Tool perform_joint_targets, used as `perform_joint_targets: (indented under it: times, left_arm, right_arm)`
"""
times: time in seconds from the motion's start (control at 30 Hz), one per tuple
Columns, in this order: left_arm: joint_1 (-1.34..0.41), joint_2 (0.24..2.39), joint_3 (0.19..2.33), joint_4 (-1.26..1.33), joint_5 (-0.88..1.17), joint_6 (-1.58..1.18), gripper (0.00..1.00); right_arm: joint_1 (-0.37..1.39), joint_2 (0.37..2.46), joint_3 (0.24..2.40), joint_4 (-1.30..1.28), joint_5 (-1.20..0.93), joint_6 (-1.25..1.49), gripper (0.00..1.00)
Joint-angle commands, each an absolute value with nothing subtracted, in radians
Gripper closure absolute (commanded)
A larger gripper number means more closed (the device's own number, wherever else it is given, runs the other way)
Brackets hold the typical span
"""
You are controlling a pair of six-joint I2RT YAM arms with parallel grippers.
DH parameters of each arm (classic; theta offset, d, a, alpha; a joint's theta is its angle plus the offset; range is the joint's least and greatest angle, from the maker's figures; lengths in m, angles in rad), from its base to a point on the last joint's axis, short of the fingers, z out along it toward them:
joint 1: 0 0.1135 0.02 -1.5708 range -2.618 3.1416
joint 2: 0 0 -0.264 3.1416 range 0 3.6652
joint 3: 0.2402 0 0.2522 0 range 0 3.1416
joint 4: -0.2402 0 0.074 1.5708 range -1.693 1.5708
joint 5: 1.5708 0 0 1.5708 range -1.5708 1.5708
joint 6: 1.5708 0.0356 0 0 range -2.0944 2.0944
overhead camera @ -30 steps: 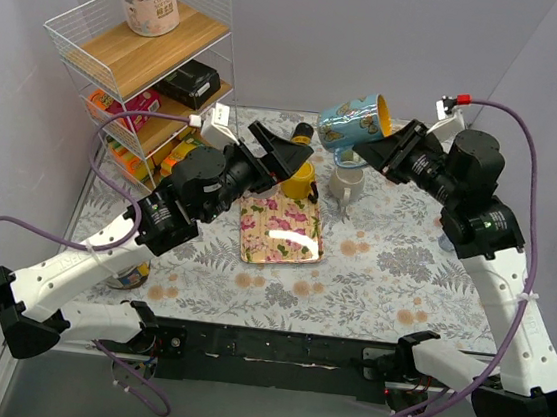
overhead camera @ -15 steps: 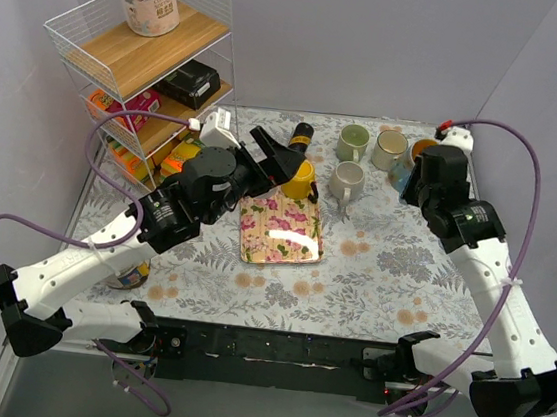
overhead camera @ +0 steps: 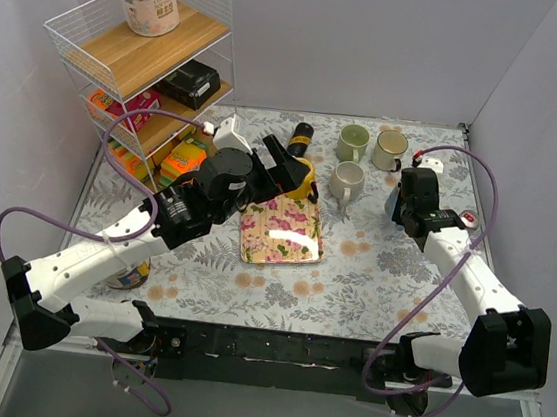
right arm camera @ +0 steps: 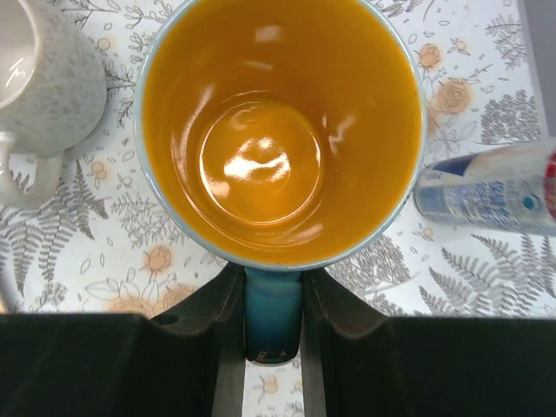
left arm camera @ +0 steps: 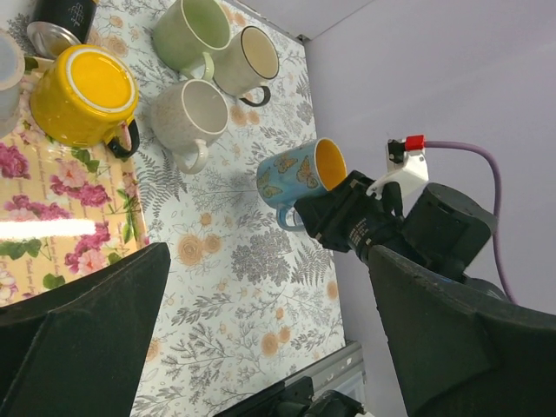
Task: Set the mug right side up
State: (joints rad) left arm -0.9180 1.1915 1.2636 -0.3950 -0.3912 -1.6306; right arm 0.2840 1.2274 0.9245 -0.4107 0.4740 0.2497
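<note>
The blue butterfly mug (left arm camera: 300, 178) with an orange inside (right arm camera: 278, 130) is held opening up above the right of the table, beside the speckled white mug (right arm camera: 43, 61). My right gripper (right arm camera: 273, 291) is shut on the mug's blue handle (right arm camera: 273, 317) from above. In the top view the right gripper (overhead camera: 400, 197) covers most of the mug. The mug's base does not touch the table. My left gripper (overhead camera: 289, 164) is open and empty, hovering over the yellow mug (overhead camera: 302, 179) and the floral tray (overhead camera: 278, 229).
A green mug (overhead camera: 353, 142), a cream mug (overhead camera: 390, 149) and a speckled mug (overhead camera: 345, 182) stand at the back. A dark can (overhead camera: 301, 134) lies behind the yellow mug. A can stands right of the blue mug. A wire shelf rack (overhead camera: 135, 51) fills the back left.
My right arm has brought the blue mug from high and sideways at the back centre down to the right side, now opening up. My left gripper has shifted slightly down.
</note>
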Motion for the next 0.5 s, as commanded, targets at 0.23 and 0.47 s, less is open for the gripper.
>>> perform_joint_targets:
  times: [0.23,0.47]
  left_arm:
    - [-0.896,1.216,1.338,-0.469,-0.391,-1.603,0.02]
    - [-0.874,1.219,1.338,-0.491,-0.390,-1.605,0.02]
  right_arm:
    - [0.232,1.359,0.867,0.113,0.405,0.236,0.99]
    - [0.232,1.462,0.893,0.192,0.393,0.222,0.99]
